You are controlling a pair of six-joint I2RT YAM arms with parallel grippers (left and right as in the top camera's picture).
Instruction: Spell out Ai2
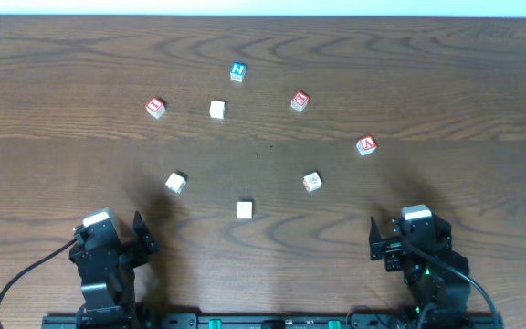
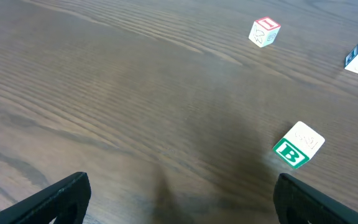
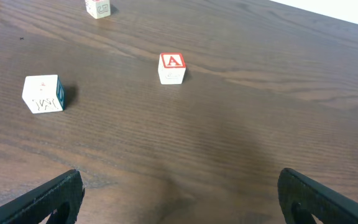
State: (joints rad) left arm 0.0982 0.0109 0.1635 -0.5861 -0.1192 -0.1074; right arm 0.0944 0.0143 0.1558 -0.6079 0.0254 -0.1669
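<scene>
While both arms sit at the near edge of the dark wooden table point(image 1: 53, 55), the three cubes of the task lie untouched farther out. The left arm point(image 1: 106, 260) crouches at the near left and the right arm point(image 1: 425, 260) at the near right, each low over its base with its wrist aimed toward the far side. The left gripper point(image 2: 182, 190) has its jaws spread wide and grips nothing; only tabletop shows between its black fingers point(image 2: 67, 196). The right gripper point(image 3: 179, 186) stands just as wide and is likewise empty. The red-framed A cube point(image 1: 365, 145) rests on the right, beyond the right arm and well apart from it. The I cube point(image 1: 156, 107) lies at the far left. The blue-framed 2 cube point(image 1: 237, 71) sits farthest out, near the centre. Among them are another red-marked cube point(image 1: 299, 100) and several pale cubes point(image 1: 244, 210). One of these, the B cube point(image 2: 298, 144), shows a green letter ahead and to the right of the left gripper.
</scene>
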